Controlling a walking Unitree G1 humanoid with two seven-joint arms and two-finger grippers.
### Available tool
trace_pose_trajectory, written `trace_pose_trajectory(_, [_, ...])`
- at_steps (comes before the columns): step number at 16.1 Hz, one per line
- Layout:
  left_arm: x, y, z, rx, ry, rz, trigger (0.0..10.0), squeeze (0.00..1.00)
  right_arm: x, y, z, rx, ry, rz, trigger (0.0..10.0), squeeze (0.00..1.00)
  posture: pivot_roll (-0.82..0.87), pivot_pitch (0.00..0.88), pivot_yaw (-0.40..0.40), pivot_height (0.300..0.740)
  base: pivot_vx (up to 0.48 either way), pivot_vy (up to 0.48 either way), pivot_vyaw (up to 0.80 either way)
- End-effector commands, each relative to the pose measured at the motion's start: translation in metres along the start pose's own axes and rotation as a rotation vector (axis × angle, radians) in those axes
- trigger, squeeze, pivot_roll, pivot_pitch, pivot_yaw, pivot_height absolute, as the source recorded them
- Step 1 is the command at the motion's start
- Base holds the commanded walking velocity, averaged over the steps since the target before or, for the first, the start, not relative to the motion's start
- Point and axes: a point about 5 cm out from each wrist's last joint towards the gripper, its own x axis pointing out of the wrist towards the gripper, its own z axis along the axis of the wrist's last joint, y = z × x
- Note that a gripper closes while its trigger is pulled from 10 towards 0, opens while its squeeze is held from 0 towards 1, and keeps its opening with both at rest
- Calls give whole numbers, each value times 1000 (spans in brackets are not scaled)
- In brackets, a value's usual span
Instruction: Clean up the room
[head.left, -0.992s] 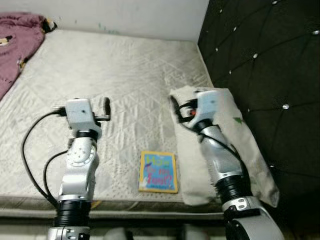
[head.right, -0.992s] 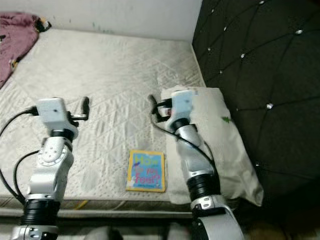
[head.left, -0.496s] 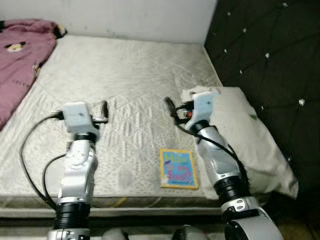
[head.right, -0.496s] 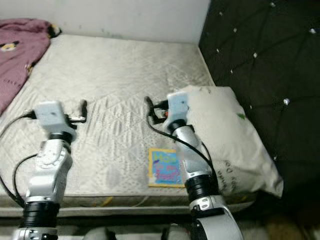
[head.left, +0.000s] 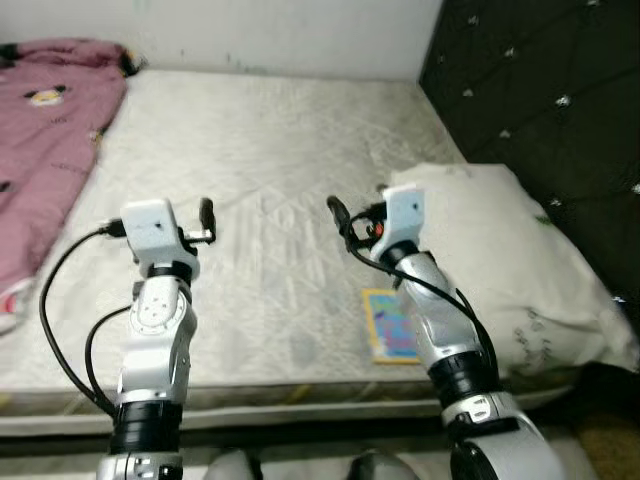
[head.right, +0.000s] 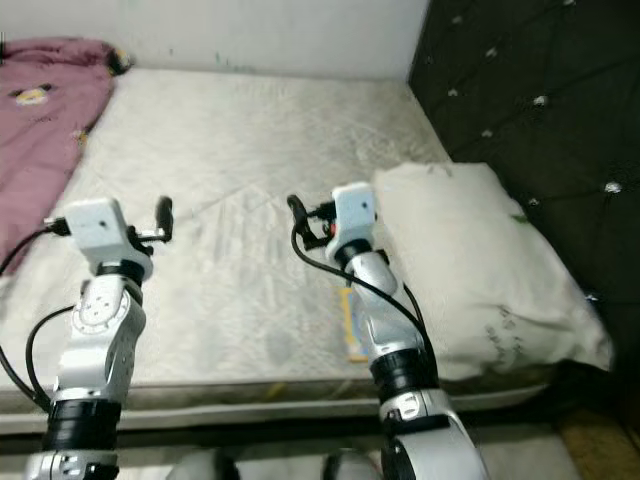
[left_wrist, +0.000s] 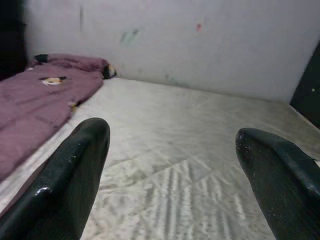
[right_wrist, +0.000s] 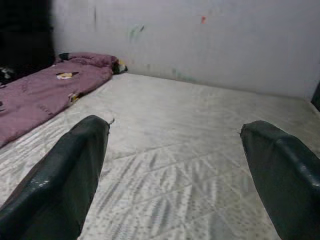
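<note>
The whole picture has slid since a second ago, so I read that as my head camera swinging left, not as anything on the bed moving: the pink blanket (head.left: 45, 140) now takes up far more of the left side, and the pillow (head.left: 500, 265) and the black tufted headboard (head.left: 540, 90) have drifted right. Nothing has been picked up, so as I judge it the tidying is still at the looking-round stage.

The picture book (head.left: 392, 325) lies flat on the quilted mattress (head.left: 270, 160), near the front edge, just beside the pillow and partly hidden behind my right forearm. Its long axis runs from the near edge of the bed toward the far wall, spine side facing left; I cannot read which way its title stands.

The left gripper (left_wrist: 180, 175) and right gripper (right_wrist: 175, 170) both hover above the mattress, well apart from the book, fingers spread wide and holding nothing.
</note>
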Motion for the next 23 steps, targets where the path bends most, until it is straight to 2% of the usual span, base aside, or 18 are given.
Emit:
trace_pose_trajectory(1, [0,-10,0,-16,4,-24,10000,0,-3,-11,0,-9,10,-31,10000,0,-45,0,-36,740,0,480,-800])
trace_pose_trajectory(23, [0,-9,-1,-39,17,-6,10000,0,-3,-7,-3,-28,23,8,10000,0,-46,0,-41,740,0,480,-22])
